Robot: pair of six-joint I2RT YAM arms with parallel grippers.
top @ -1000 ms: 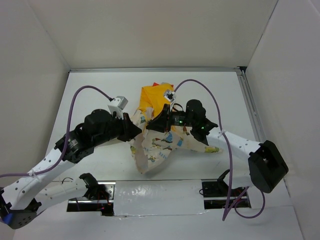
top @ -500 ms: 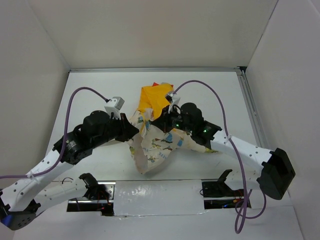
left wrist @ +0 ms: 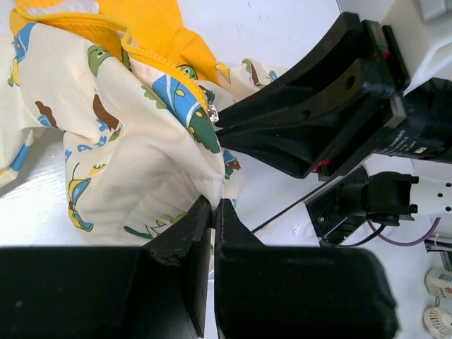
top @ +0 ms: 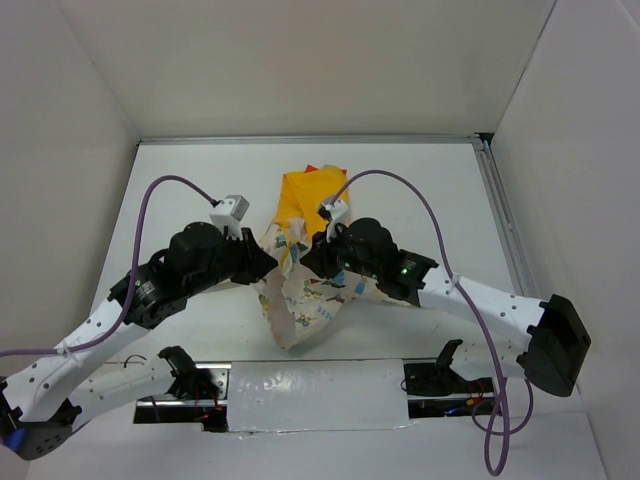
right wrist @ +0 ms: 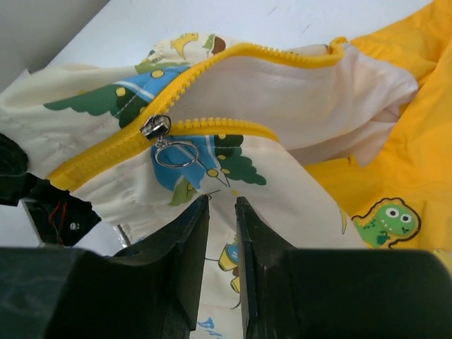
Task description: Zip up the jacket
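Note:
The jacket (top: 312,292), cream with cartoon prints and a yellow-orange hood (top: 305,192), lies bunched at the table's middle. My left gripper (top: 272,262) is shut on a fold of its cream fabric (left wrist: 141,155), seen in the left wrist view (left wrist: 214,206). My right gripper (top: 305,258) is narrowly open and empty (right wrist: 221,201), hovering just below the zipper slider (right wrist: 155,127) and its ring pull (right wrist: 176,153). The yellow zipper (right wrist: 233,60) is joined below the slider and parted above it. The right fingers (left wrist: 282,134) point at the slider (left wrist: 212,115).
White walls enclose the table on three sides. A metal rail (top: 500,215) runs along the right edge. A silver-taped strip (top: 310,385) lies at the near edge between the arm bases. Purple cables (top: 160,195) loop above both arms.
My right arm has swung left and lower, bringing its gripper close to the zipper slider. My left gripper has kept its hold on the fabric, hardly moving.

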